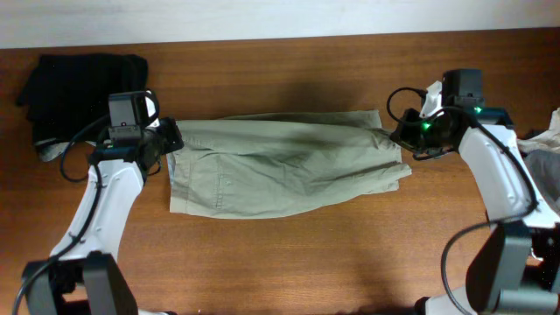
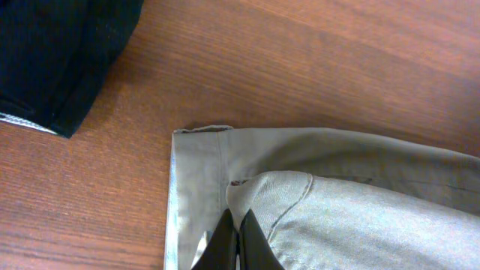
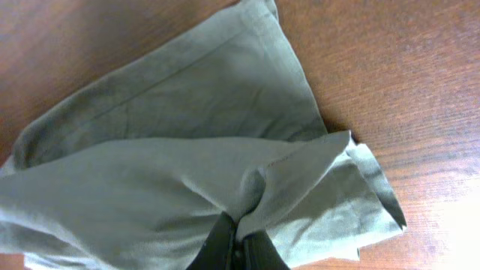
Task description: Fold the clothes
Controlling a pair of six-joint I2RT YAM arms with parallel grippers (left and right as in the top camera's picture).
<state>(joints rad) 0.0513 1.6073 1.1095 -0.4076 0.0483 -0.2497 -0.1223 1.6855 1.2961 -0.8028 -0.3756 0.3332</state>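
Observation:
The pale khaki-olive shorts (image 1: 280,166) lie spread across the middle of the table, folded lengthwise. My left gripper (image 1: 168,140) is shut on the waistband end at the left; in the left wrist view (image 2: 238,225) its fingers pinch a raised fold of the shorts (image 2: 337,210). My right gripper (image 1: 401,133) is shut on the leg-hem end at the right; in the right wrist view (image 3: 238,229) its fingers pinch a bunched fold of the shorts (image 3: 172,150). A black garment (image 1: 79,83) lies at the far left and also shows in the left wrist view (image 2: 60,52).
A pale grey-white garment (image 1: 547,140) lies at the table's right edge, behind my right arm. The table's far edge runs along the top of the overhead view.

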